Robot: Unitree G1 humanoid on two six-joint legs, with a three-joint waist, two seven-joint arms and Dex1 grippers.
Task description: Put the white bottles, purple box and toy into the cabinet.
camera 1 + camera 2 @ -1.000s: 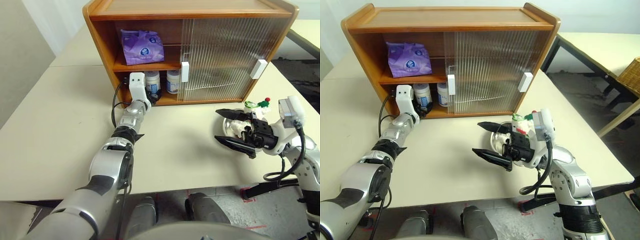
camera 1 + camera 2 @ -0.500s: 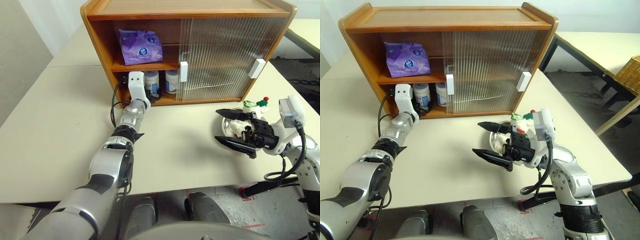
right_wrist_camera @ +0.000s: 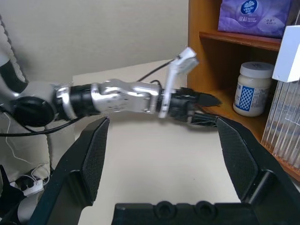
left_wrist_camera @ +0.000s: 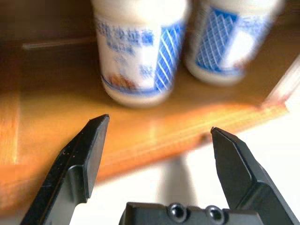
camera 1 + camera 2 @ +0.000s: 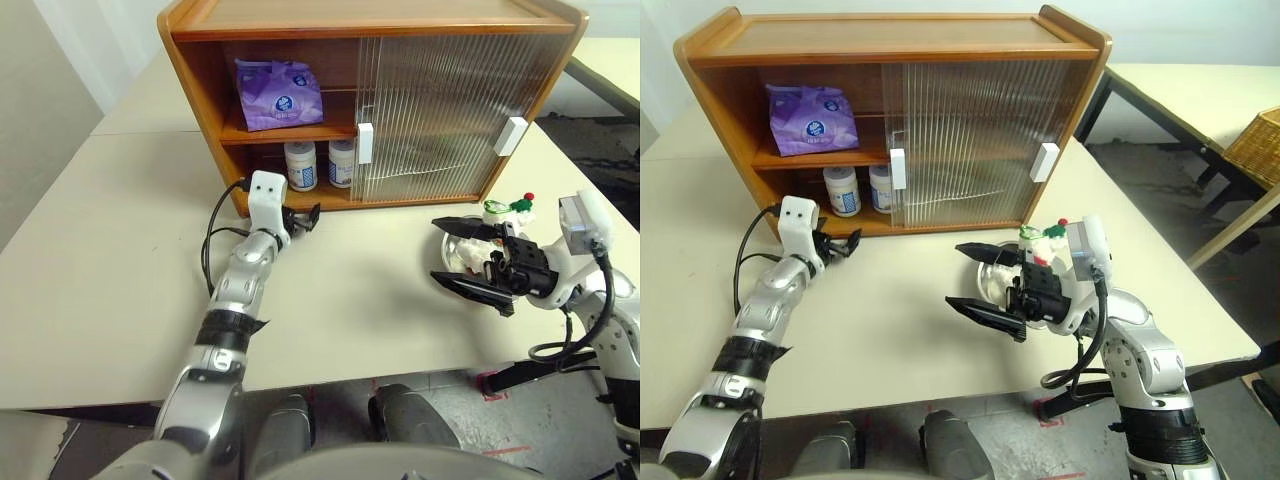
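Just ahead of the left gripper (image 5: 303,215), whose fingers stand apart and empty, the two white bottles (image 5: 318,163) sit on the lower shelf of the cabinet (image 5: 300,20), with the purple box (image 5: 279,92) on the shelf above them. Just behind the right gripper (image 5: 468,257), also spread wide and empty, the toy (image 5: 508,209) sits by a steel bowl (image 5: 450,256). A careless grab there could pinch the bowl rim or knock the plush off the table (image 5: 120,220) edge nearby.

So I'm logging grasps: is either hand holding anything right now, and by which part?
Nothing is held. The left hand is open in front of the cabinet, clear of the bottles. The right hand is open and empty too.
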